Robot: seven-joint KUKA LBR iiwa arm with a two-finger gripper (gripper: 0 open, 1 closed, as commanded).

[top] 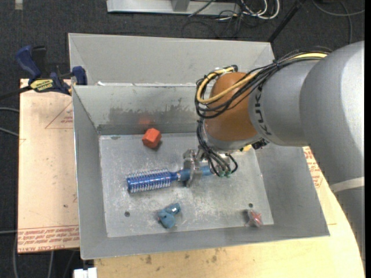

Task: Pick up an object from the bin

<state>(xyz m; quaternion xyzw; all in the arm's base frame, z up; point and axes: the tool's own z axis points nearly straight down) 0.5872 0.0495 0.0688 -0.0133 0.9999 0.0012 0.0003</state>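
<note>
Blue brush (152, 180) in middle of bin (87, 172), handle end at claw (191, 169); claw opening unclear; arm (290, 103) reads KUKA.

We see bare floor in the bin (116, 155) at left and right — in the way lie the blue brush (152, 180), orange cube (152, 138), small blue piece (168, 215) and reddish bit (254, 217).

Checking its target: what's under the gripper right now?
One end of the blue bristly brush lies under the gripper; bin floor beneath the orange wrist cover is hidden.
</note>
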